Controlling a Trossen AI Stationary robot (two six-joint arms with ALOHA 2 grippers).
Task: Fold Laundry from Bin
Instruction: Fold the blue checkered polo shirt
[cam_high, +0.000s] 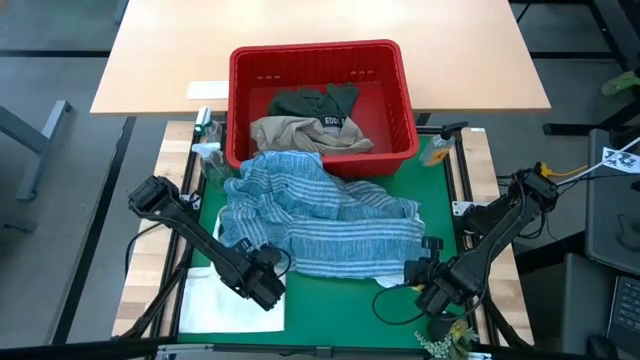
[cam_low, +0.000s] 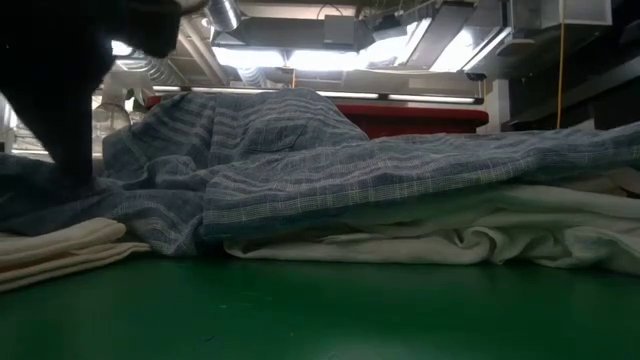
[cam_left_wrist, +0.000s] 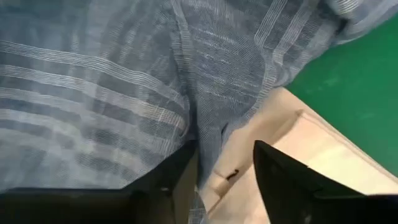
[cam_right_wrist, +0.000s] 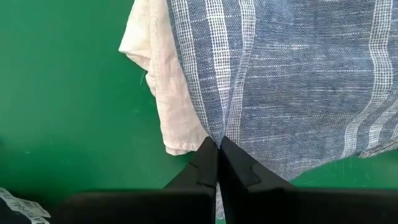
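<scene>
1. The striped garment (cam_high: 320, 215) lies spread on the green mat (cam_high: 400, 160), spilling over the bin (cam_high: 322, 60) (more laundry inside).
2. My right gripper (cam_right_wrist: 217, 146) pinches its near hem, presumably to pull it flat.
3. My left gripper (cam_left_wrist: 225, 165) stands open at the opposite corner, holding nothing.

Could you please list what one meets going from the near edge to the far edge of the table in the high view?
Left gripper and right gripper → blue-and-white striped garment → red bin holding a beige garment, then a dark green garment.
</scene>
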